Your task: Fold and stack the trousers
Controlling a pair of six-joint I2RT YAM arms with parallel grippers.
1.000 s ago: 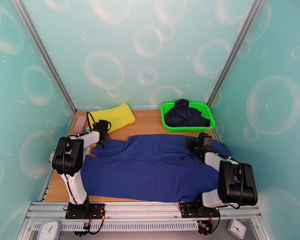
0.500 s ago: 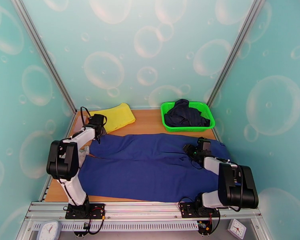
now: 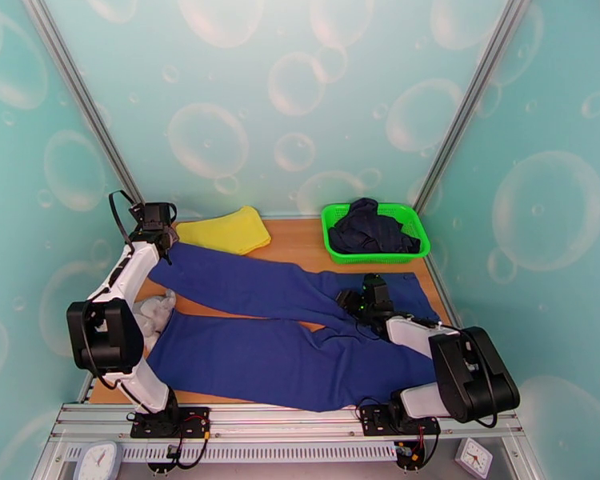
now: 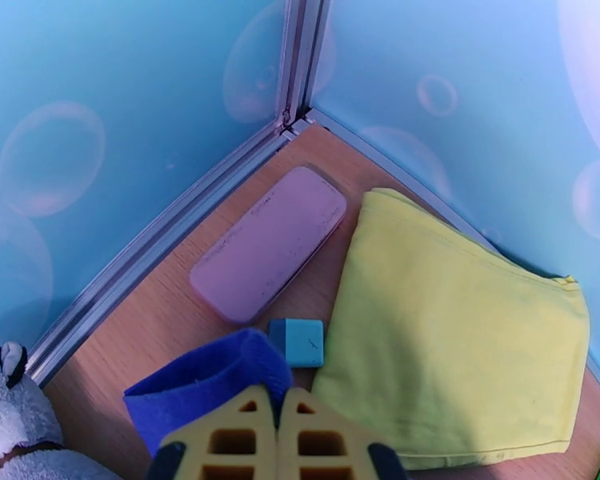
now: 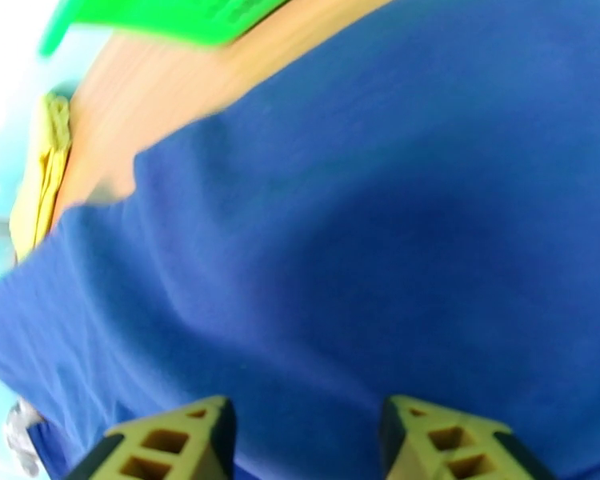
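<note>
Trousers look soft, limp (likely to sag), best held by hems: left gripper pinches one beside yellow cloth; right gripper gapes

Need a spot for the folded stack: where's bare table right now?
Bare wood lies between the yellow cloth and the green basket, beyond the trousers. The left side is crowded: pink case, small blue cube, plush toy.

Trousers: plain royal blue. Cloth: yellow. Basket: bright green. Garment: navy-black. Walls: teal, bubble-patterned.
</note>
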